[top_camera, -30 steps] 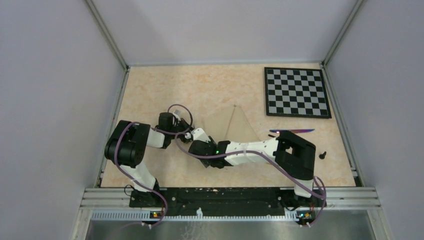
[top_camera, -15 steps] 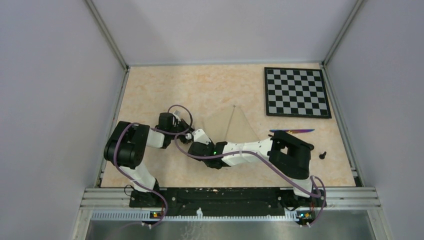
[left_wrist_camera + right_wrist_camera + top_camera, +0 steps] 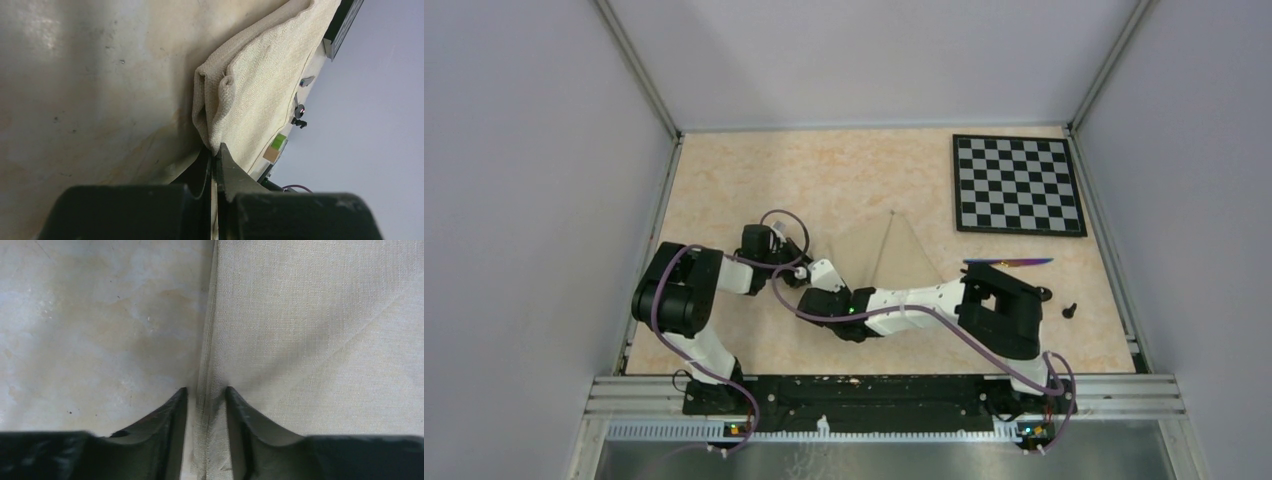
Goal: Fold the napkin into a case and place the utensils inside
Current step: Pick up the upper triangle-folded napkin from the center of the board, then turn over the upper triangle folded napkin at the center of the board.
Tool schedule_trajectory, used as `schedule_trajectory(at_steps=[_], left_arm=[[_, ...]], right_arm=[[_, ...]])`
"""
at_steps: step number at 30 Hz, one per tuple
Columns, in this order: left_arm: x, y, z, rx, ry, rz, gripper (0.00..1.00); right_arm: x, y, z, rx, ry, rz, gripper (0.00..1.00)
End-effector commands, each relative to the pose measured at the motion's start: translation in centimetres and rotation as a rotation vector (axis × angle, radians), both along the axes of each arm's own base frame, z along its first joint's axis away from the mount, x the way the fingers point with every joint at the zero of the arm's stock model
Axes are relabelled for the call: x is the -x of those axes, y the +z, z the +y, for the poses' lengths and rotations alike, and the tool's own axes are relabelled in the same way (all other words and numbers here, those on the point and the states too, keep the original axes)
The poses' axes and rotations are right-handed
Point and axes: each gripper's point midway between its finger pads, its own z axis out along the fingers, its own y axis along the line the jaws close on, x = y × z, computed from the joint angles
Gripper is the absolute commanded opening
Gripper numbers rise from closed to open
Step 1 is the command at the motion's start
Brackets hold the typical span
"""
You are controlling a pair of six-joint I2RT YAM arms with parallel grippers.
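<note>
The left gripper (image 3: 215, 152) sits at the left-centre of the speckled tan tabletop (image 3: 724, 180), and its jaws are clamped tight on a bunched fold of the napkin (image 3: 894, 250). In the left wrist view the cream cloth rises from the fingertips in doubled, rolled layers. The napkin itself lies near the middle of the table as a flat triangle, with its peak pointing to the far side and a crease running down from the peak. At its near-left edge the right gripper (image 3: 206, 395) is down at the surface. Its jaws stand a little apart and straddle the hemmed edge, with bare table to one side and cloth to the other. The fingers are not seen pressing the hem. Just right of the napkin the utensils (image 3: 1009, 262) lie flat on the table, dark and thin with a purple-blue sheen. A chessboard (image 3: 1017, 185) fills the far-right corner, and a small black knob (image 3: 1069, 310) stands near the right edge.
</note>
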Motion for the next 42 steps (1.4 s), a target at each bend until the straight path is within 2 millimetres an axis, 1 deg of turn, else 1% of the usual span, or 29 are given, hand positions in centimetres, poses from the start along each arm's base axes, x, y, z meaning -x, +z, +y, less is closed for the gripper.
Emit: schedule_trajectory(at_steps=[1,3,6,7,9,11,13,17,20,21,23,25,26,28,29,30,31,32,34,35,36,37,38,39,40,41,42], left_arm=[[-1.1,2.0,-0.2,0.008,-0.021,-0.082,0.0],[-1.2,2.1,0.0,0.004,-0.019,-0.085,0.0],[-1.4,2.5,0.3,-0.003,-0.016,-0.094,0.0],[-1.4,2.6,0.5,-0.006,-0.015,-0.093,0.0],[-1.4,3.0,1.1,-0.012,-0.005,-0.098,0.0],[-1.4,3.5,1.8,-0.017,0.004,-0.105,0.0],[-1.2,4.3,2.5,-0.013,0.014,-0.107,0.0],[-0.3,6.8,3.8,0.021,0.035,-0.112,0.0],[0.5,8.7,5.4,-0.012,0.088,-0.099,0.0],[0.4,9.5,6.7,-0.037,0.132,-0.097,0.0],[1.0,11.6,8.9,-0.103,0.203,-0.107,0.0],[1.4,14.4,11.5,-0.201,0.292,-0.142,0.0],[1.4,16.3,12.9,-0.261,0.339,-0.181,0.0],[2.2,19.5,15.6,-0.395,0.434,-0.224,0.0],[2.5,21.3,16.5,-0.448,0.467,-0.252,0.0],[3.2,22.5,17.5,-0.506,0.498,-0.256,0.0],[3.3,25.1,18.4,-0.553,0.529,-0.306,0.0],[3.4,26.5,18.8,-0.582,0.541,-0.343,0.0],[3.3,28.7,18.6,-0.584,0.528,-0.422,0.0],[3.0,29.1,18.4,-0.578,0.516,-0.44,0.0],[2.7,29.0,18.3,-0.579,0.504,-0.434,0.0],[2.3,28.5,18.3,-0.591,0.495,-0.417,0.0],[1.7,27.7,18.3,-0.611,0.484,-0.397,0.0],[0.8,26.1,17.8,-0.63,0.459,-0.37,0.0],[-0.1,24.6,17.2,-0.652,0.441,-0.348,0.0],[-1.1,23.2,16.1,-0.693,0.422,-0.332,0.0],[-1.9,21.8,14.5,-0.727,0.392,-0.322,0.0]], right_arm=[[0.9,-3.8,-4.1,0.23,-0.043,0.002,0.24],[0.2,-3.2,-4.7,0.271,-0.066,-0.045,0.14],[-0.6,-1.7,-4.4,0.279,-0.071,-0.097,0.02],[-0.8,-1.0,-4.1,0.267,-0.068,-0.106,0.0],[-0.9,0.3,-3.2,0.225,-0.041,-0.11,0.0],[-0.6,1.7,-1.9,0.151,-0.003,-0.093,0.0],[0.3,3.2,-0.1,0.05,0.059,-0.05,0.0],[2.2,6.7,3.5,-0.18,0.171,0.022,0.0],[3.7,9.3,6.6,-0.33,0.252,0.079,0.0],[4.2,10.2,7.7,-0.384,0.281,0.098,0.0],[5.4,12.1,10.3,-0.489,0.359,0.142,0.0],[6.8,14.1,12.8,-0.599,0.437,0.188,0.0],[7.7,15.4,14.1,-0.662,0.485,0.215,0.0],[9.6,18.1,16.5,-0.798,0.582,0.277,0.0],[10.5,19.4,17.4,-0.866,0.628,0.313,0.0],[11.7,20.5,18.1,-0.928,0.675,0.365,0.0],[12.6,21.5,18.5,-0.986,0.718,0.401,0.0],[13.3,22.4,18.7,-1.04,0.749,0.441,0.0],[14.2,23.7,18.4,-1.15,0.792,0.507,0.0],[14.1,23.9,18.0,-1.191,0.798,0.547,0.0],[13.8,23.8,17.4,-1.227,0.788,0.591,0.0],[13.2,23.0,16.7,-1.258,0.768,0.64,0.0],[12.5,22.4,16.0,-1.295,0.745,0.687,0.0],[11.4,22.1,15.2,-1.345,0.74,0.703,0.0],[11.0,20.8,14.5,-1.357,0.718,0.746,0.0],[10.5,19.3,14.0,-1.353,0.693,0.779,0.0],[10.2,17.5,13.5,-1.333,0.667,0.809,0.0]])
